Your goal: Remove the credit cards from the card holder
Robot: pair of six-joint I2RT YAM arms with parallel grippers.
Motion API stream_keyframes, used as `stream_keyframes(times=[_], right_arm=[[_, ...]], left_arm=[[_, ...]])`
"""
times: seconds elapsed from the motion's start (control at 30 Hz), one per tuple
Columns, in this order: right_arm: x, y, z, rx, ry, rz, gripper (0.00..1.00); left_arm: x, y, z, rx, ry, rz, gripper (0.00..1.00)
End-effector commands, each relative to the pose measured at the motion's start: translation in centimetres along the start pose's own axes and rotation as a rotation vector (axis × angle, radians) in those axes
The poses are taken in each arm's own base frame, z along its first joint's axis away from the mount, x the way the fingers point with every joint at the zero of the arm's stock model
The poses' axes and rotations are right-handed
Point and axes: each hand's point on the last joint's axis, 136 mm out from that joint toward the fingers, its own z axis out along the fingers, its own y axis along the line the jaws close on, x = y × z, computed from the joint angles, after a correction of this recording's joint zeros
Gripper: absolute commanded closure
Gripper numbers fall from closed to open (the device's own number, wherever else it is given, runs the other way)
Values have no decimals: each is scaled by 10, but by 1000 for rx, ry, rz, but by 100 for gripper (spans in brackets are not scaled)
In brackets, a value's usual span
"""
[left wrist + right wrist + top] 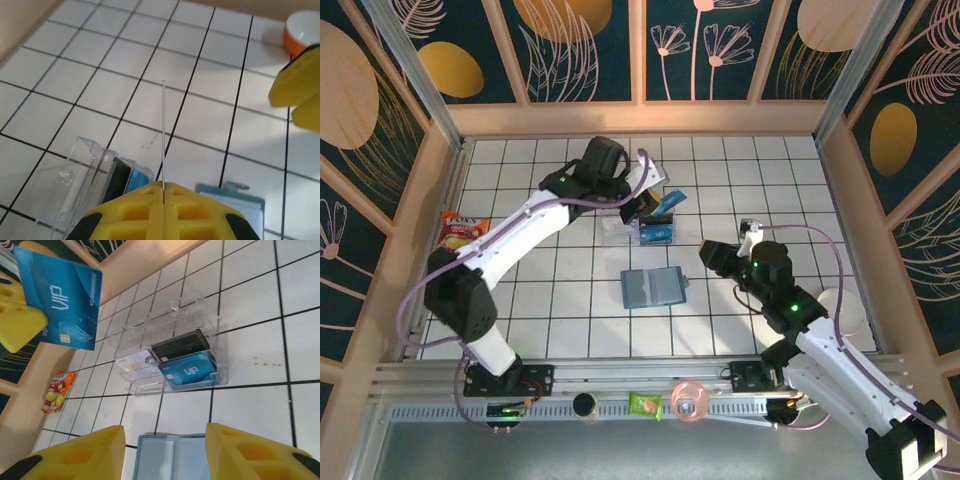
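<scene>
**Card holder lies open; one blue card is held above the tray**

The card holder (653, 287) is seen lying spread open and flat on the white tiled table (570, 300), its lighter blue-grey inside turned upward. It is placed just to the near side of the clear plastic tray (618, 232), apart from it, and roughly midway between the two arms. No card can be made out on the exposed faces of the holder.

A blue credit card (60, 300), marked "VIP", is pinched by the left gripper (163, 184), whose fingers are pressed together on one end of it. In the left wrist view the card is seen edge-on as a thin line rising from between the yellow fingers (135, 207). In the top view it is held clear of the table over the far right part of the tray.

Inside the tray a second blue card (190, 371) is seen lying in the nearest compartment, with a black card (180, 345) just behind it.

The right gripper (165, 432) is held partly open well above the table, off to the right of the holder; nothing is gripped between its fingers.

A snack packet (455, 230) is seen by the left wall, and a white bowl (845, 310) at the right.
</scene>
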Motion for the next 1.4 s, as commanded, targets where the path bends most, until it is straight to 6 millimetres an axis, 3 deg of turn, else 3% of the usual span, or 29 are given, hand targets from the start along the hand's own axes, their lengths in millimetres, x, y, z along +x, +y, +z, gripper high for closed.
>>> stream_keyframes(times=[0.0,0.23,0.37,0.7,1.37], right_arm=[[3,-11,-2,39,5,-9,54],[11,-24,1,72,30,11,54],[15,-32,4,94,42,19,54],[17,-44,10,119,54,31,54],[17,-51,12,116,65,48,54]], left_arm=[[42,-3,9,46,242,71,100],[68,-7,37,29,427,183,100],[69,-5,47,24,449,218,100],[99,17,76,-36,567,257,100],[111,22,94,-41,550,287,100]])
